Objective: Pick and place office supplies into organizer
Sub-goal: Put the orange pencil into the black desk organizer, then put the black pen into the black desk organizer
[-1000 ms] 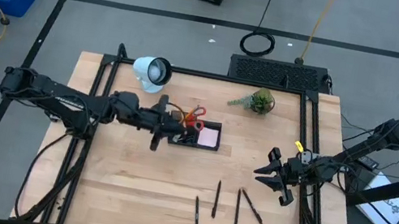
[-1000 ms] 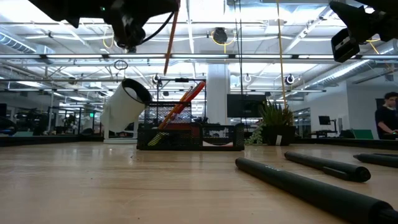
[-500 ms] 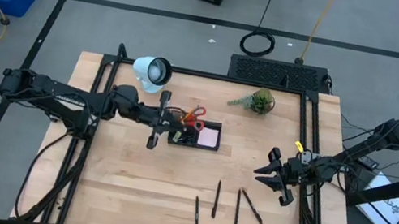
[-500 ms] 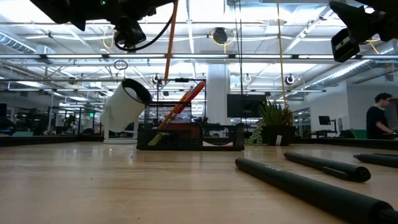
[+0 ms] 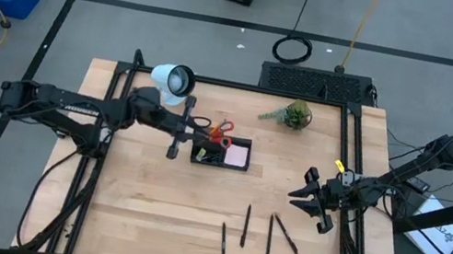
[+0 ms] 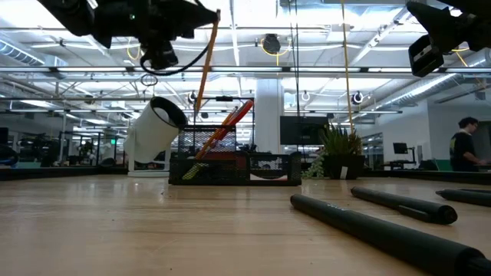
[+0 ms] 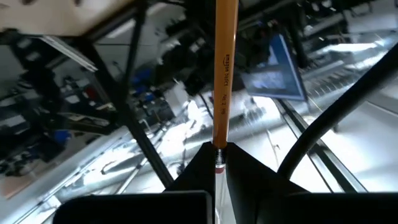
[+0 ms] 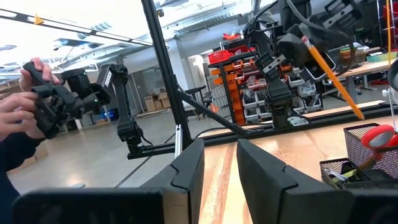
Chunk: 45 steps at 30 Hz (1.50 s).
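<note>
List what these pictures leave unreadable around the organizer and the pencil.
- Thin orange pencil: its tip is cut off by the left wrist view's edge.
- Small black compartment organizer: contents beyond the red-handled scissors and pink sticky-note pad are too small in the high view.
- Left gripper: the pencil itself is too thin to trace there.

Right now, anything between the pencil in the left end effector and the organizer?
Nothing visible. The left end effector holds the orange pencil in the air just beside the organizer, whose scissors sit inside, not in the path.
</note>
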Each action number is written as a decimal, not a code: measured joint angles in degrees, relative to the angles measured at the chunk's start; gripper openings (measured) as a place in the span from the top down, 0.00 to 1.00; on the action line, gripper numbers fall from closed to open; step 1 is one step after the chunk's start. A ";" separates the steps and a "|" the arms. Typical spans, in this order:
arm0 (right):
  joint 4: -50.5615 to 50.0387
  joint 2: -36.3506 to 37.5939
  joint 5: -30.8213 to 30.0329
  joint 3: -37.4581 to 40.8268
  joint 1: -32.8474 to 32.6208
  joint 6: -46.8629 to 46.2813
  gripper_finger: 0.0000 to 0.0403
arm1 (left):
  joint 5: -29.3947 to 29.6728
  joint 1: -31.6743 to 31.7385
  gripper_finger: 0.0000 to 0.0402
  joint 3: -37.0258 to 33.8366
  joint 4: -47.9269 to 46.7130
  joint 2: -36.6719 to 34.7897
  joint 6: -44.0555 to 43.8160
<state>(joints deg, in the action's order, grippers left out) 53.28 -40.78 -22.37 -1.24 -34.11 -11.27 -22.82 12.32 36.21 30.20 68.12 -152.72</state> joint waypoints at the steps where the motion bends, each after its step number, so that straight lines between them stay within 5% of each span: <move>1: 0.00 0.00 0.00 -0.01 0.00 0.02 0.78 | -0.85 0.37 0.95 0.00 -0.78 0.00 -0.03; 14: 0.00 -0.02 -0.02 -0.02 0.00 0.00 0.78 | -5.55 3.89 0.95 -3.13 -1.05 0.26 -3.32; 22: 0.02 0.01 0.00 -0.02 0.00 0.00 0.78 | -4.94 4.43 0.95 -9.61 24.25 5.98 -6.01; 33: 0.02 0.01 0.00 -0.02 0.00 0.00 0.78 | -6.82 5.19 0.94 -9.86 30.95 14.96 -7.00; 45: 0.00 -0.02 -0.02 -0.01 0.00 0.00 0.78 | -7.41 6.05 0.71 -9.89 27.49 15.30 -7.70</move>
<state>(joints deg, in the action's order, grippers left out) 53.28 -40.80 -22.39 -1.26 -34.11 -11.27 -30.23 18.37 26.31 57.70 83.42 -160.42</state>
